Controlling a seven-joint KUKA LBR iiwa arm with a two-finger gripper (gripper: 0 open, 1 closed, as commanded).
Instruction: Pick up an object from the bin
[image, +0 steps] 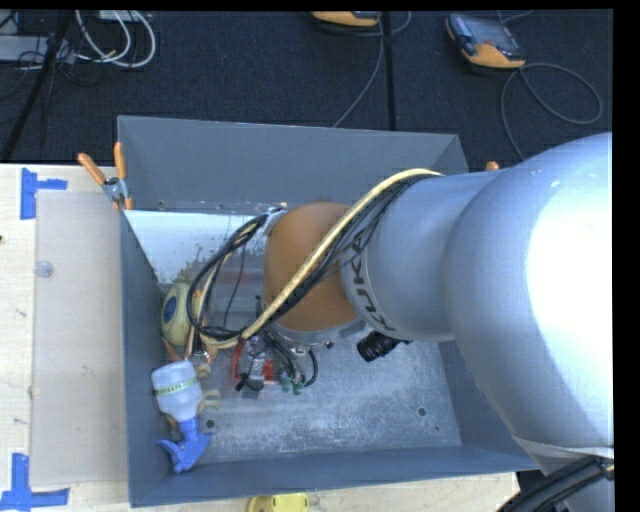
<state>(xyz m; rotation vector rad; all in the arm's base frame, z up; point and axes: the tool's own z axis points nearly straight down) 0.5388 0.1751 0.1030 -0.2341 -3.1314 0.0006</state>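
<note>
Against one wall of the grey metal bin (380, 425) crowd a yellow-green round toy (177, 310), a pale capped bottle (177, 386) and a blue plastic piece (186, 450). The gripper (268, 372) hangs low beside them, likely to reach one; whether it is open cannot be told.

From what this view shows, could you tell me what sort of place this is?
Probably a robotics lab's picking test cell: a KUKA arm reaches into a grey metal bin holding a few small loose things, and cables trail over the dark floor.
</note>
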